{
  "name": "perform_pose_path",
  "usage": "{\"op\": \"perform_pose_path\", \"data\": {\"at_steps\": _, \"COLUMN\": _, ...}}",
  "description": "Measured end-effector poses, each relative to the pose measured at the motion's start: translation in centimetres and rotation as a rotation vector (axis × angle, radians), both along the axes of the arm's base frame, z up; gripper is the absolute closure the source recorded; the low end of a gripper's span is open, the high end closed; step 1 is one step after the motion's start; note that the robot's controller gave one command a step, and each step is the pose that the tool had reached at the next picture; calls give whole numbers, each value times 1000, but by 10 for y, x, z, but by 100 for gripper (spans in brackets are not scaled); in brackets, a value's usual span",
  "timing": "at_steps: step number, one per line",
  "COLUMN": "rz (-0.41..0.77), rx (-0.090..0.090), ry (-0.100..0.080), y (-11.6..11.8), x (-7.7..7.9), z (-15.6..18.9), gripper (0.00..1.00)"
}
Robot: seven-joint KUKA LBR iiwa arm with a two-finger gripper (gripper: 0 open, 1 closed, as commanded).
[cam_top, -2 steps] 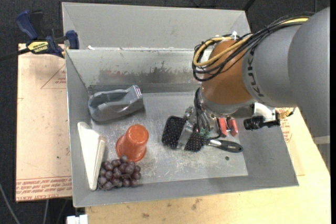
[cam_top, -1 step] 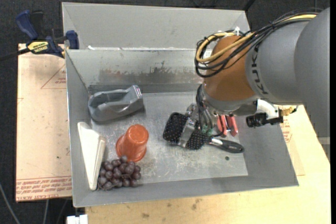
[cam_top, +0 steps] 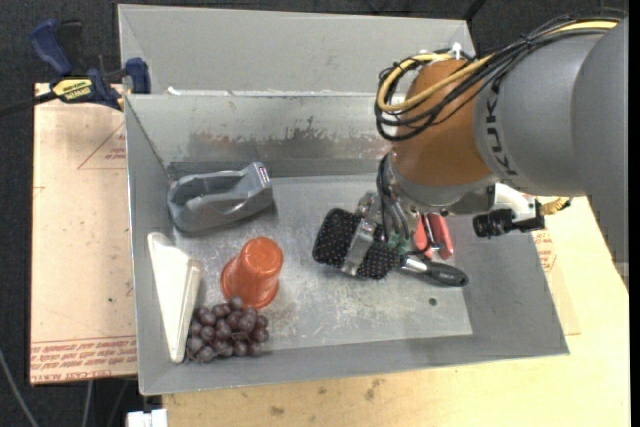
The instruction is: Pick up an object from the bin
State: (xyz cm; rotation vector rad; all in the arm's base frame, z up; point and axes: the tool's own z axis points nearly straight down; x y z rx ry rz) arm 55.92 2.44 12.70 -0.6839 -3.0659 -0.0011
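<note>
My gripper (cam_top: 358, 245) hangs low in the middle right of the bin, right on top of a black mesh thing (cam_top: 333, 235) that lies flat on the floor. Part of that black thing shows on either side of the gripper. Just to the right lies a pair of pliers (cam_top: 437, 270) with red handles, partly hidden under the wrist. An orange cup (cam_top: 255, 271) stands upside down to the left, well apart from the gripper.
A grey tape dispenser (cam_top: 220, 197) lies at the back left. A white wedge (cam_top: 175, 290) leans along the left wall, with a bunch of dark purple grapes (cam_top: 228, 330) at the front left. The arm with its orange cover and cables covers the bin's right side.
</note>
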Motion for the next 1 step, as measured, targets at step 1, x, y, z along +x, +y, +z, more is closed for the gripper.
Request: {"op": "perform_pose_path", "data": {"at_steps": 1, "rz": 0, "rx": 0, "ry": -1, "y": 0, "x": 0, "z": 10, "gripper": 100}}
